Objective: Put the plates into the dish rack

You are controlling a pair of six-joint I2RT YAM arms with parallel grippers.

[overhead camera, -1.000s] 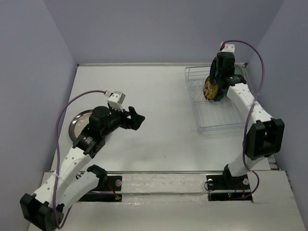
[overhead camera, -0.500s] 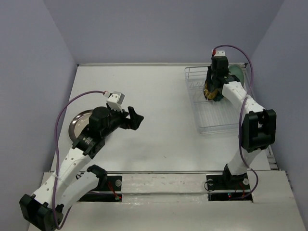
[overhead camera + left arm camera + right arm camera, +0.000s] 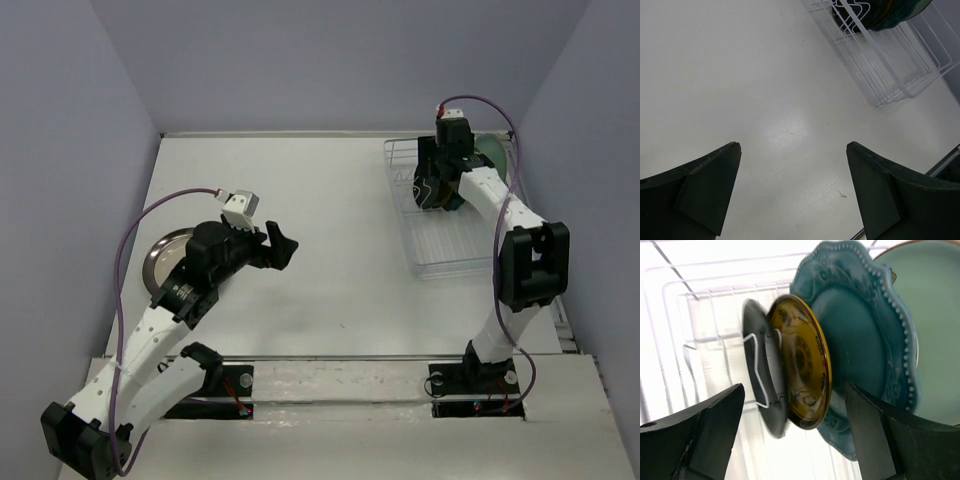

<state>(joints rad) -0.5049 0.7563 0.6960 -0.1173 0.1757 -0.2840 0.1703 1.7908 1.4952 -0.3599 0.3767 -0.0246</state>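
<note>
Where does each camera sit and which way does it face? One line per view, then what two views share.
Top external: above and behind the bases, looking down on the table; both arms show.
Left wrist: on the left gripper, facing across the table to the dish rack; open fingers show.
Right wrist: on the right gripper, facing the racked yellow plate; open fingers show.
Shared: top and left wrist see the dish rack.

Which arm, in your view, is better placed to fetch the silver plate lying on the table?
Left, probably. The silver plate lies at the table's left side beside that arm, and the left gripper is open and empty. The right gripper is open at the dish rack, far right.
</note>
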